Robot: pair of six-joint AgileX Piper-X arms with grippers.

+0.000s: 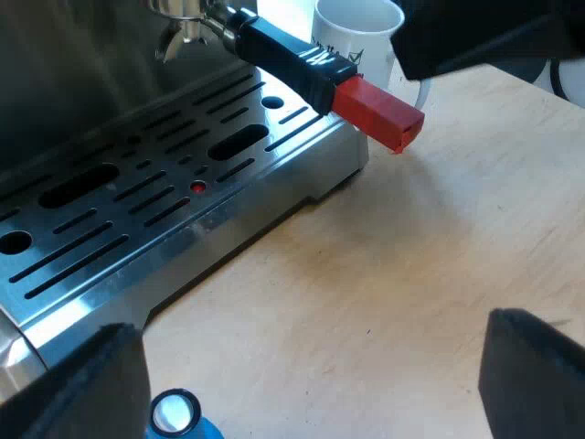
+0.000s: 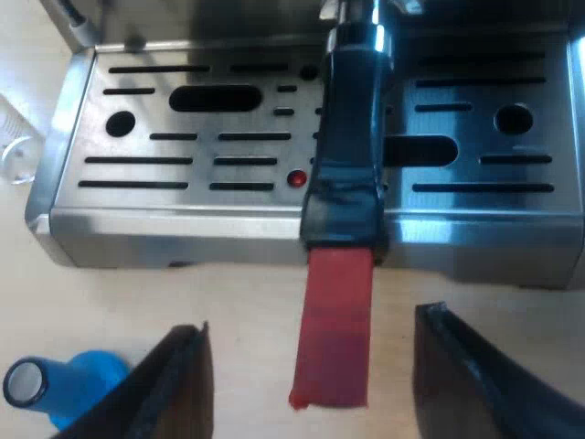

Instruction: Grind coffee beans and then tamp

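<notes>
A: Right gripper (image 2: 313, 366), state?
B: Spread wide, holding nothing. Its black fingers (image 2: 183, 389) stand one on each side of the red block end (image 2: 334, 338) of the dark handle (image 2: 347, 137). There is a clear gap on both sides and no contact. Judgement: lined up to close on the handle, so the straddle looks deliberate.

A: Left gripper (image 1: 311, 375)?
B: Also wide and empty, over the light wooden table (image 1: 384, 274) just off the machine's front edge. The blue tamper with a pale round top (image 1: 178, 416) stands on the table close beside one finger. Judgement: placed near the tool needed for the tamping step.

A: Where is the task's thing?
B: The round metal holder (image 1: 183, 14) that carries the handle sits locked into the front of the stainless-steel espresso machine (image 1: 82, 82). It is above the slotted steel drip tray (image 2: 183, 137). Likely locked there to take grounds.

A: Axis and heading?
B: The long axis runs straight out from the machine's front, roughly level, crossing the tray's slots at about a right angle. The red end overhangs the tray's front edge above the table. It points away from the machine, toward the right gripper.

A: Neighbours?
B: A white mug (image 1: 361, 37) stands on the table beyond the red end, by the tray's corner. A clear glass vessel (image 2: 11, 146) stands beside the tray's other corner, with too little showing to identify it. The tamper is untouched and tamping has not begun.
</notes>
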